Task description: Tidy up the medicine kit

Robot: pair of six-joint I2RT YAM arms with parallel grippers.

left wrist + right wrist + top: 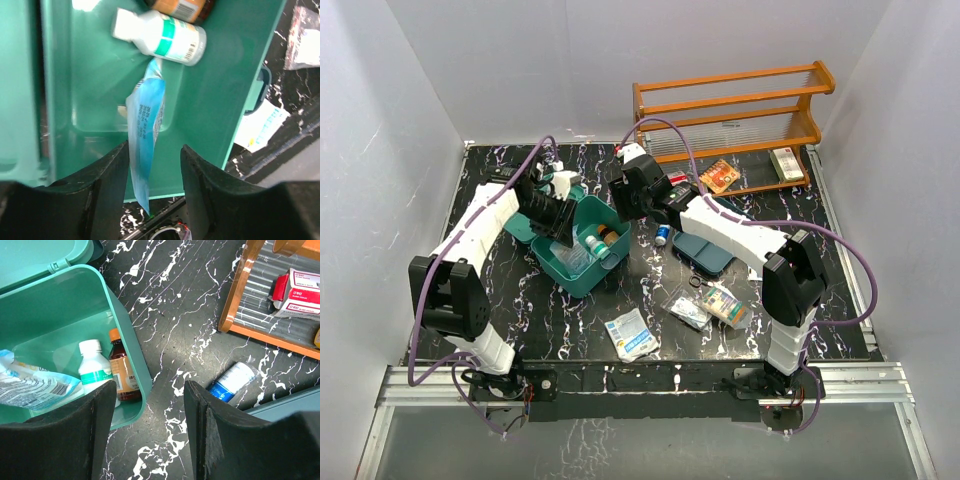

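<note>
- Medicine kit (582, 281): a teal-green box standing open on the left-centre of the black marbled table (550, 322), with its hinged lid (523, 224) thrown back on the far-left side.
- Contents of the kit: a white bottle (165, 37) with a green label lies on its side next to an amber bottle (123, 374) with an orange cap. Both are against the wall nearest the right arm.
- Blue pouch (146, 135): it leans inside the kit, its upper end near the white bottle and its lower end reaching down between the left fingers.
- Left gripper (155, 150): positioned over the open kit with the jaws partly open. The pouch hangs in the gap, and no clamping on it is visible.
- Right gripper (150, 385): positioned over the table just beside the kit's right wall, jaws spread and nothing between them.
- Small blue-and-white bottle (233, 382): lies on its side on the table between the kit and the dark blue tray (706, 252).
- Orange wooden rack (730, 110): stands at the far right of the table, with red-and-white cartons (296, 290) on its base.
- White sachet (632, 335) and clear packets (692, 310): lie near the front edge, apart from the kit.
</note>
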